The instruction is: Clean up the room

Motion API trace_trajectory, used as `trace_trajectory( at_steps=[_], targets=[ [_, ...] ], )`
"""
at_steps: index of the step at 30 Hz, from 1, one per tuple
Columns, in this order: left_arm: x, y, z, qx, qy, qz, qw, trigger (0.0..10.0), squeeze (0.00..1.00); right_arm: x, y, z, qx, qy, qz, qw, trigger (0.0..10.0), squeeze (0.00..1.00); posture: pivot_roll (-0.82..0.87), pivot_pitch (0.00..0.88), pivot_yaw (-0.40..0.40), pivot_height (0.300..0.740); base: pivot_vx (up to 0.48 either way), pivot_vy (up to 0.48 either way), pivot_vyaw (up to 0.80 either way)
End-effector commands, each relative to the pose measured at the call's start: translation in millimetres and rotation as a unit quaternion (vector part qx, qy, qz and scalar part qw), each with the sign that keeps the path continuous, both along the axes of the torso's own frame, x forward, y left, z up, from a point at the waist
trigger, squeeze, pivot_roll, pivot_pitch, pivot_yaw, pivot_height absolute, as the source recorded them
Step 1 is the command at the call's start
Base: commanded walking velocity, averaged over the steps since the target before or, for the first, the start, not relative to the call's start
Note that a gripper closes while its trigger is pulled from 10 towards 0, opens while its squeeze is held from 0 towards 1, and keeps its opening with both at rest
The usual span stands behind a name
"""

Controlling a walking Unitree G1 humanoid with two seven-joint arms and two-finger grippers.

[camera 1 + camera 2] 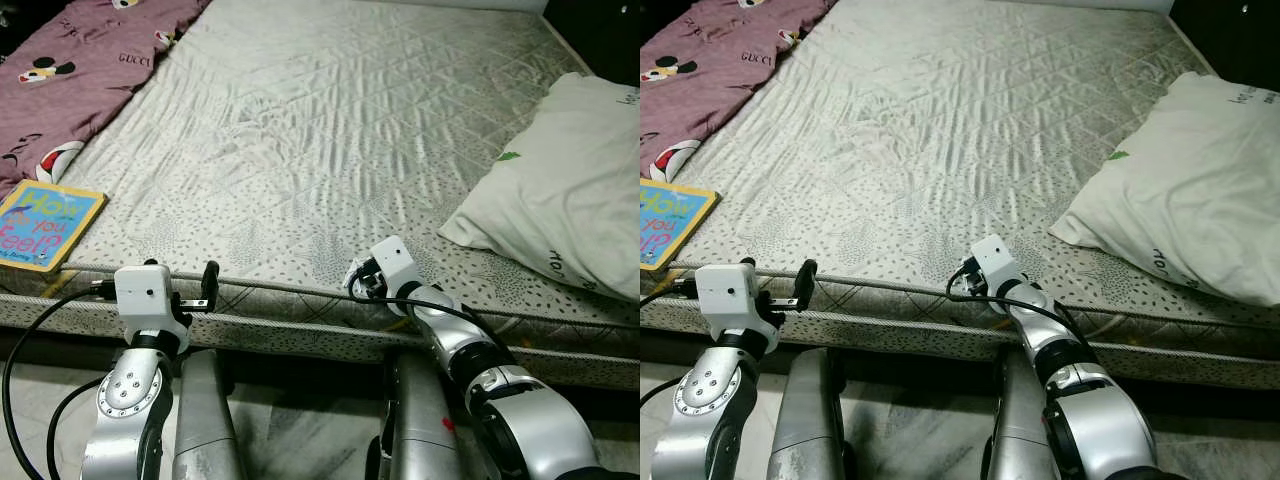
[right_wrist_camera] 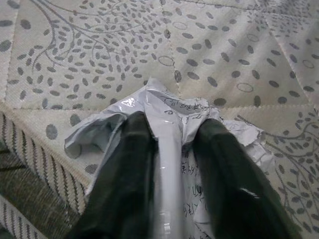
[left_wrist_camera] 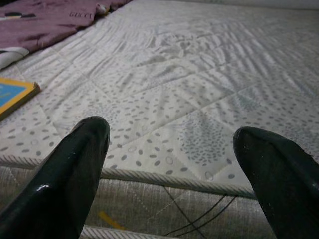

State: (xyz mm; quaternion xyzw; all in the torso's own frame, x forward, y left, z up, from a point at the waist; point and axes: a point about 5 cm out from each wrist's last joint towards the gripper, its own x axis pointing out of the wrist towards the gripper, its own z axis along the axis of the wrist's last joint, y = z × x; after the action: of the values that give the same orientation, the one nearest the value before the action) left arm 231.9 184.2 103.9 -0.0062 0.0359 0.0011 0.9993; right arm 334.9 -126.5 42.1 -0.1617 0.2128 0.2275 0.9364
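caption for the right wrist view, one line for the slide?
Right gripper shut on a crumpled wrapper at the edge of the mattress.

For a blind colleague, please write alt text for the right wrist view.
The right hand is closed on a crumpled printed white wrapper, near the edge of a mattress with a grey dotted pattern.

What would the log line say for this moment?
right gripper: shut on crumpled wrapper at mattress edge | left gripper: open, empty
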Motion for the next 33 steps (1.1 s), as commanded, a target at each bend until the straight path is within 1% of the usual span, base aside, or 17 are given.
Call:
trace_trajectory(
  at_steps=[1,11,16,19,20,21,22,23,24,26,27,29,31,32,33],
  targets=[
    [3.6,-2.4,-0.3,0.004,-0.002,-0.008,1.0,10.0,0.0,-11.7,-3.7,-17.1,-0.011,0.048,0.002,0.999,0.0,0.0,0.02,0.006,-0.034,0.497,0.0,0.0,0.0],
    [7.5,-5.1,-1.4,0.004,-0.004,-0.012,1.0,10.0,0.0,-9.6,-5.4,-15.1,0.0,0.05,-0.007,0.999,0.0,0.0,0.01,0.004,-0.035,0.497,0.0,0.0,0.0],
    [10.2,-6.3,-1.3,0.004,-0.006,-0.014,1.0,10.0,0.0,-7.1,-5.6,-11.8,-0.006,0.037,-0.006,0.999,0.0,0.0,0.01,0.002,-0.035,0.497,0.0,0.0,0.0],
    [11.9,-7.8,-1.1,0.003,-0.008,-0.017,1.0,10.0,0.0,0.9,-8.5,-0.4,-0.005,-0.01,-0.029,1.0,0.0,0.0,0.01,0.002,-0.033,0.497,0.0,0.0,0.0],
    [12.1,-7.8,-1.1,0.003,-0.008,-0.017,1.0,10.0,0.0,2.2,-9.0,1.6,-0.001,-0.017,-0.035,0.999,0.0,0.0,0.0,0.003,-0.031,0.497,0.0,0.0,0.0],
    [12.3,-7.8,-1.1,0.003,-0.008,-0.017,1.0,10.0,0.0,3.3,-9.1,3.5,0.008,-0.021,-0.041,0.999,0.0,0.0,0.0,0.003,-0.031,0.497,0.0,0.0,0.0],
    [12.8,-8.0,-1.3,0.003,-0.008,-0.018,1.0,10.0,0.0,5.3,-5.2,7.9,0.031,-0.03,-0.043,0.998,0.0,0.0,0.0,0.002,-0.028,0.497,0.0,0.0,0.0],
    [13.0,-8.1,-1.4,0.002,-0.007,-0.019,1.0,10.0,0.0,6.0,-3.4,9.7,0.04,-0.034,-0.043,0.998,0.0,0.0,0.0,0.002,-0.028,0.497,0.0,0.0,0.0],
    [13.6,-8.8,-1.7,0.002,-0.007,-0.02,1.0,10.0,0.0,8.0,1.7,14.7,0.064,-0.044,-0.046,0.996,0.0,0.0,-0.01,0.002,-0.023,0.497,0.0,0.0,0.0],
    [14.7,-9.7,-2.0,0.002,-0.008,-0.022,1.0,10.0,0.0,10.4,5.4,20.1,0.087,-0.055,-0.054,0.993,0.0,0.0,-0.02,0.002,-0.02,0.497,0.0,0.0,0.0],
    [17.2,-11.8,-1.0,0.001,-0.011,-0.025,1.0,10.0,0.0,15.6,11.0,32.7,0.136,-0.082,-0.073,0.985,0.0,0.0,-0.02,0.002,-0.02,0.497,0.0,0.0,0.0],
    [18.8,-13.0,-0.3,0.0,-0.013,-0.027,1.0,10.0,0.0,18.7,14.4,41.5,0.166,-0.099,-0.085,0.977,0.0,0.0,-0.03,0.0,-0.016,0.497,0.0,0.0,0.0],
    [20.9,-13.8,1.0,-0.001,-0.02,-0.025,0.999,10.0,0.0,23.9,17.4,62.6,0.248,-0.14,-0.123,0.951,0.0,0.0,-0.03,0.0,-0.016,0.497,0.0,0.0,0.0],
    [21.2,-13.7,1.3,-0.002,-0.021,-0.024,0.999,10.0,0.0,24.2,16.4,70.1,0.264,-0.161,-0.131,0.942,0.0,0.0,-0.03,0.0,-0.016,0.497,0.0,0.0,0.0],
    [21.5,-12.9,1.9,-0.004,-0.024,-0.019,1.0,10.0,0.0,22.0,16.7,84.7,0.28,-0.202,-0.132,0.929,0.0,0.0,-0.03,0.0,-0.016,0.497,0.0,0.0,0.0]
  ],
)
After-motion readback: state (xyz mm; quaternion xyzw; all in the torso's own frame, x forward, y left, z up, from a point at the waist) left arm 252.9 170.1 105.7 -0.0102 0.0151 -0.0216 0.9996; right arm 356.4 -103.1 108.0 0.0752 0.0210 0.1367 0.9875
